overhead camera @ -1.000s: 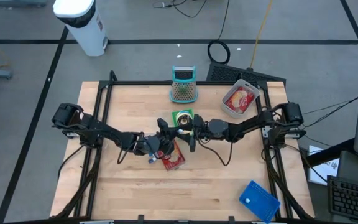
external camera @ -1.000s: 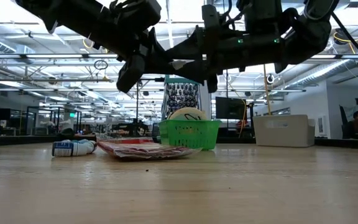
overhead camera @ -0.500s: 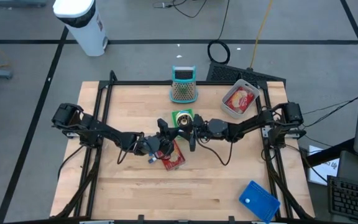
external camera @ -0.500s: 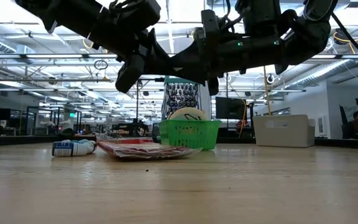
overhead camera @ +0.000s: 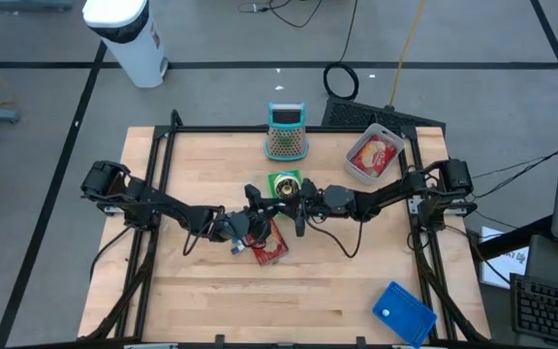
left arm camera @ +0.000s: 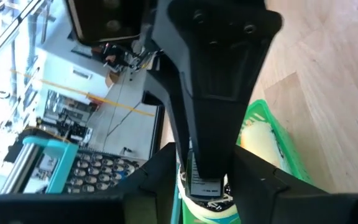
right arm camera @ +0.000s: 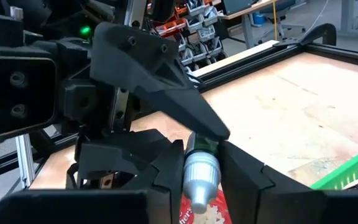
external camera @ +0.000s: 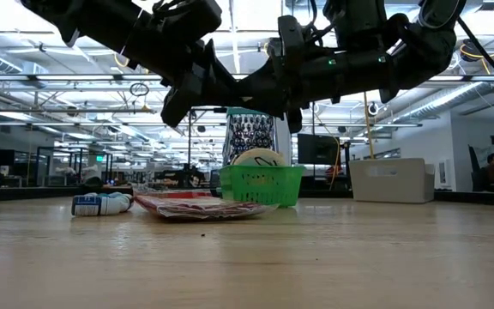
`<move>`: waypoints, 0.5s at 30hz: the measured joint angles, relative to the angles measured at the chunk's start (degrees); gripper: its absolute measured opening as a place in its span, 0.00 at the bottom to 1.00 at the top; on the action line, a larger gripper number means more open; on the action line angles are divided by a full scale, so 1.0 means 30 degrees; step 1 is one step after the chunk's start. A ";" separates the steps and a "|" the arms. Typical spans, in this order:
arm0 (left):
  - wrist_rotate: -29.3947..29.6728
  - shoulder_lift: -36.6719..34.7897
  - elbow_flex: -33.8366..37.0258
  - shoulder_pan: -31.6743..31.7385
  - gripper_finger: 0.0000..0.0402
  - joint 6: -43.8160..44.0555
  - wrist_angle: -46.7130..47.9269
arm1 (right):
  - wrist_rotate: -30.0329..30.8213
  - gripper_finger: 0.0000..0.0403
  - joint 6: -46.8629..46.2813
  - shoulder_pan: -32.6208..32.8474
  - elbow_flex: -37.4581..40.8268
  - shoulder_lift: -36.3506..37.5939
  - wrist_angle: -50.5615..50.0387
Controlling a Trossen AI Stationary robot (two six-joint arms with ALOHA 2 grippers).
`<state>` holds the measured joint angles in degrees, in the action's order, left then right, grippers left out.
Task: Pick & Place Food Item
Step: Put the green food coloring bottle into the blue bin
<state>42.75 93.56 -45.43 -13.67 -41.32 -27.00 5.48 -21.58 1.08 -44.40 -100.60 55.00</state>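
Right fingers (right arm camera: 194, 171) tighter around bottle (right arm camera: 201, 168)

Basket (overhead camera: 285, 181) behind packet (overhead camera: 270, 244)

From above, my two pincers overlap mid-worktop (overhead camera: 182, 301); the item between them is too small to identify. Left wrist: right pincer's finger (left arm camera: 213, 93) blocks most of the green basket (left arm camera: 272, 134). Right wrist: bottle (right arm camera: 201, 174) body hidden, only silver cap shows. Blue tray (overhead camera: 402, 315) cut off at the frame's bottom edge.
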 joint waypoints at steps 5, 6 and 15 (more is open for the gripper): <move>0.1351 -0.0077 -0.0002 -0.0546 0.45 0.1481 0.0017 | -0.0026 0.19 0.0450 0.0007 0.0000 0.0000 0.0003; 0.1470 -0.0182 0.0000 -0.0698 0.47 0.1728 0.0194 | -0.0045 0.19 0.0521 0.0009 0.0000 0.0000 -0.0007; -0.0099 -0.3238 -0.0015 -0.1242 0.56 0.6641 0.4528 | 0.0087 0.18 0.1994 0.0000 0.0022 0.0981 -0.1761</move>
<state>42.46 83.84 -45.47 -17.40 -21.40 -13.41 5.74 -15.60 1.08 -44.34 -97.65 49.72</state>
